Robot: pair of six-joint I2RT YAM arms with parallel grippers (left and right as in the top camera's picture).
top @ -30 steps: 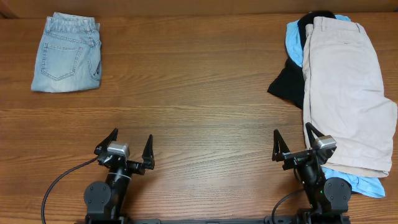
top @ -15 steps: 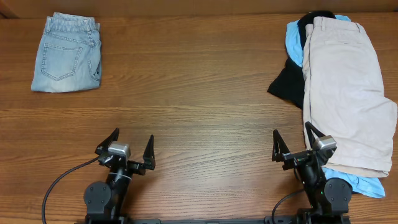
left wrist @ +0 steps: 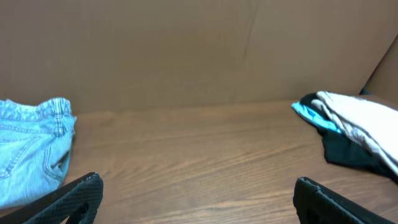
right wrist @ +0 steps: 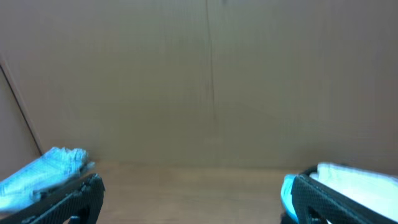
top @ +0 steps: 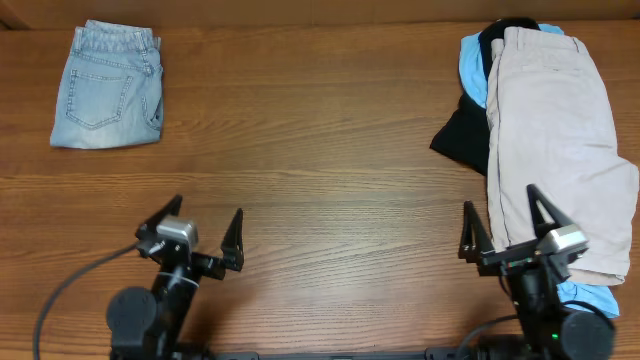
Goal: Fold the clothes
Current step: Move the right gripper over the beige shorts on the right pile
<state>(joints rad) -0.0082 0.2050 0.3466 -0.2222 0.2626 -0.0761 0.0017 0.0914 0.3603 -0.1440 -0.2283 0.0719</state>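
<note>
Folded light blue denim shorts (top: pixel 108 85) lie at the far left of the table; they also show in the left wrist view (left wrist: pixel 31 152). A pile at the right holds beige shorts (top: pixel 555 140) spread on top, a bright blue garment (top: pixel 472 72) and a black garment (top: pixel 462 135) under them. The pile shows in the left wrist view (left wrist: pixel 351 127). My left gripper (top: pixel 200 235) is open and empty over bare wood near the front. My right gripper (top: pixel 505 225) is open and empty at the front edge of the beige shorts.
The wooden table (top: pixel 320 170) stretches between the denim and the pile. A brown cardboard wall (left wrist: pixel 186 50) stands along the far side.
Both arms have risen and shifted; the left gripper moved mainly up, the right gripper moved right toward the beige shorts. The clothes have not moved.
</note>
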